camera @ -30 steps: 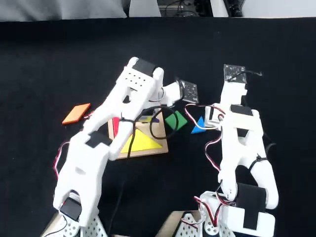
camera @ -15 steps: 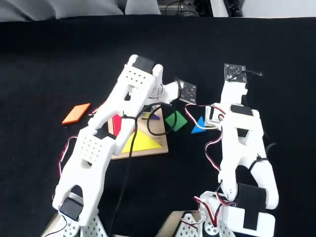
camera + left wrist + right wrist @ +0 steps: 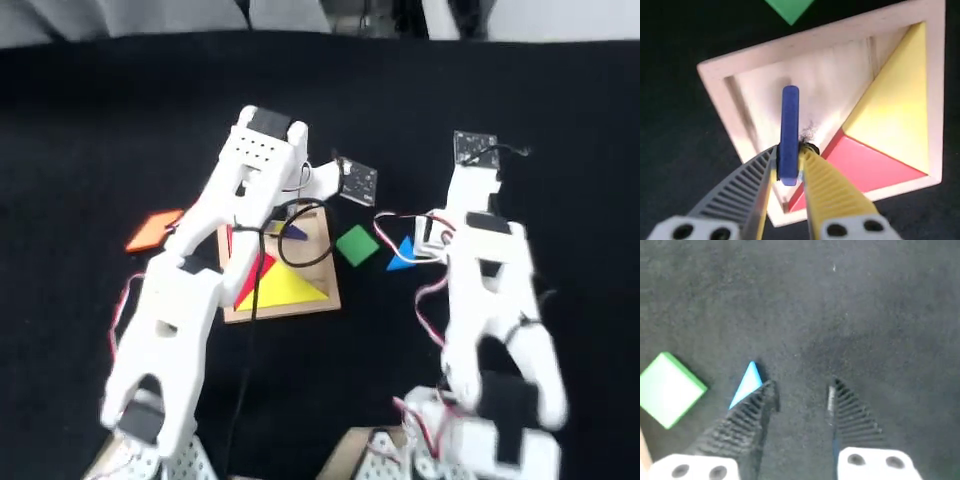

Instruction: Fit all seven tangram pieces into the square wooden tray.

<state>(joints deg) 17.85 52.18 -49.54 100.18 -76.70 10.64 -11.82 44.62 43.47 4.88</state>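
The square wooden tray (image 3: 300, 305) (image 3: 805, 42) holds a yellow triangle (image 3: 287, 285) (image 3: 895, 110) and a red triangle (image 3: 250, 272) (image 3: 865, 165). My left gripper (image 3: 788, 150) is shut on a dark blue piece (image 3: 789, 125) (image 3: 294, 231), held on edge over the bare part of the tray. A green square (image 3: 357, 245) (image 3: 667, 390) and a light blue triangle (image 3: 402, 253) (image 3: 747, 382) lie on the table right of the tray. My right gripper (image 3: 800, 387) stands open over the black table, one finger right beside the light blue triangle. An orange parallelogram (image 3: 155, 229) lies left of the tray.
The table is covered in black cloth (image 3: 500, 90), with open room at the back and far right. Both arm bases stand at the front edge. Loose wires hang from the left arm over the tray.
My left arm has moved slightly left with the dark blue piece, still over the tray. The green square now shows fully. The right arm has not moved.
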